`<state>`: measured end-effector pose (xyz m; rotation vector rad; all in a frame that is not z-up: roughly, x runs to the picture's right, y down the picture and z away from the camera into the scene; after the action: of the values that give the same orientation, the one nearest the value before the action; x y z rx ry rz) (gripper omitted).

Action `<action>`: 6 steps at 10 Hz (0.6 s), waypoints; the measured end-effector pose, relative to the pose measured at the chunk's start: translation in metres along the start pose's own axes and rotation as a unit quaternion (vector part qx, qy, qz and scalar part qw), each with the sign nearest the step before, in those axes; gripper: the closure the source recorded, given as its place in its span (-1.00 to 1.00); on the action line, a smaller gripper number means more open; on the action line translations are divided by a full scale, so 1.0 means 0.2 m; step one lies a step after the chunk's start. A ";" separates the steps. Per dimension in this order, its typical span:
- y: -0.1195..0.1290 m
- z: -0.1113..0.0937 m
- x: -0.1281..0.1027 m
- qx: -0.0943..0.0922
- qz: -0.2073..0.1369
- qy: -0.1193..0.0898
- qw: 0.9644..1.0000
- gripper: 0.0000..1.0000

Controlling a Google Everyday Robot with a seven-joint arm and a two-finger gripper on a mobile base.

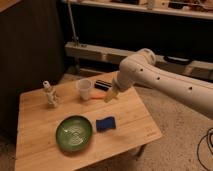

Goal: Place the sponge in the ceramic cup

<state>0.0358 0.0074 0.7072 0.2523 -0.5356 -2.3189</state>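
Gripper (111, 95) is hanging released and empty over the far half of the wooden table (134, 114).
Nearest me, the round green plate (74, 134) is lying flat with the small dark blue sponge pad (105, 123) just beside it, apart from my fingers. Farther back I am hovering, jaws spread, near the pale tapered ceramic cup (84, 89). A small pale figurine (49, 93) is standing beyond the plate, and a black striped block (102, 84) is lying to the right of the cup.

No writing, label, brand or number can be read anywhere, neither on the table (135, 117) nor on the pincer (111, 95) hanging near the ceramic cup (83, 89).
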 end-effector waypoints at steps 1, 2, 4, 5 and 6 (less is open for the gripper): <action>-0.07 0.02 0.01 0.023 -0.032 0.045 0.998 -0.60; -0.14 0.03 0.00 0.045 -0.071 0.098 0.992 -0.60; -0.16 -0.08 0.01 0.033 -0.174 0.194 0.965 -0.60; -0.14 -0.13 0.00 0.016 -0.218 0.208 0.953 -0.60; -0.12 -0.19 -0.01 -0.007 -0.269 0.223 0.937 -0.60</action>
<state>0.0348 0.0130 0.6633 0.9983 -0.2333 -2.6555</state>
